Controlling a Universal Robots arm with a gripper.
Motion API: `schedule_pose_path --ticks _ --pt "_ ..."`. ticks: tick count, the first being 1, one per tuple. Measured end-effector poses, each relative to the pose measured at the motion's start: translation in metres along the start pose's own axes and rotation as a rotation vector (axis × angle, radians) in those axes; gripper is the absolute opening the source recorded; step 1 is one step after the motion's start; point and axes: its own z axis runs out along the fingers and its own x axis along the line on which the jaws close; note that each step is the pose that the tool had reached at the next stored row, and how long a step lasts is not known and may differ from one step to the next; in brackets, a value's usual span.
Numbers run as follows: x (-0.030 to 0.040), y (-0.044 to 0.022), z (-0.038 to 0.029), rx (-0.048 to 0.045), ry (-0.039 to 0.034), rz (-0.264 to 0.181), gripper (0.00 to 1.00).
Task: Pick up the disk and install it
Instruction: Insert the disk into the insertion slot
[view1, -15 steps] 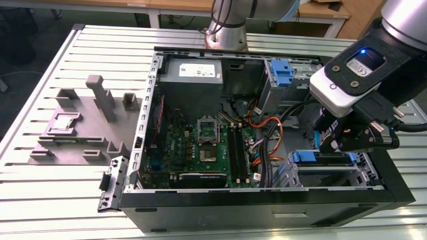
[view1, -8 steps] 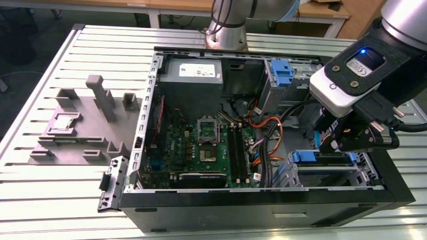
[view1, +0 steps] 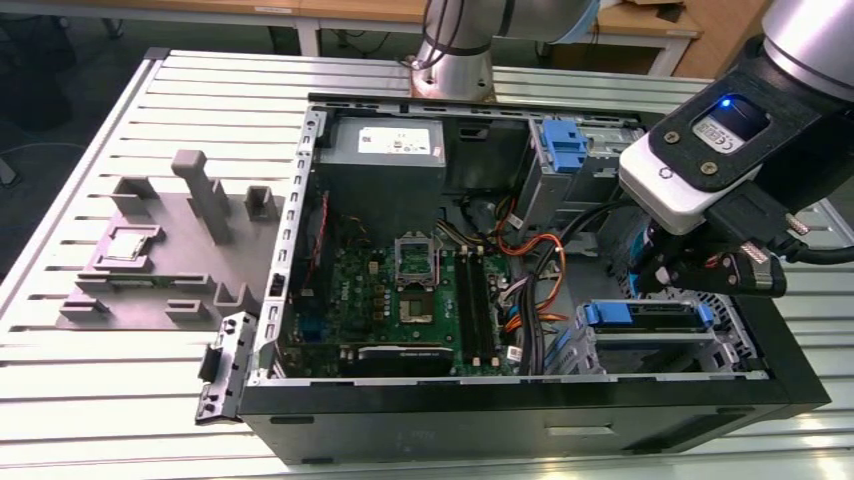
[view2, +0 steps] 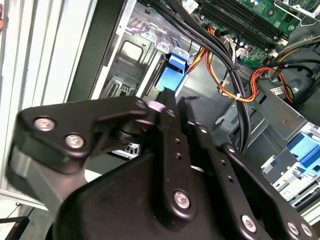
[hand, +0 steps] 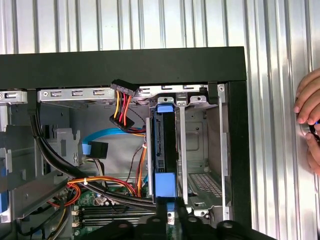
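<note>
Exterior view: the claw (view1: 667, 283) hangs over the disk (view1: 647, 316), which sits low in a bay of the open computer case (view1: 534, 420). Second wrist view: the claw (view2: 167, 102) is narrow and clear of the disk's (view2: 172, 75) blue bracket. First wrist view: the disk (hand: 164, 145) stands on edge in 1 slot. This looks like the installing step, and seating the disk likely calls for a straight push.
</note>
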Motion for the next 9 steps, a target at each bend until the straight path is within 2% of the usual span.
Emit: schedule_pose_path --ticks 1,2,4,9 --pt "0.0000 0.0000 0.0000 0.0000 -0.0001 0.000 0.18" --pt "0.0000 0.0000 0.0000 0.0000 0.0000 0.000 0.18" --pt "0.0000 0.0000 0.0000 0.0000 0.0000 0.000 0.10" --pt "0.0000 0.0000 0.0001 0.0000 0.0000 0.000 0.10"
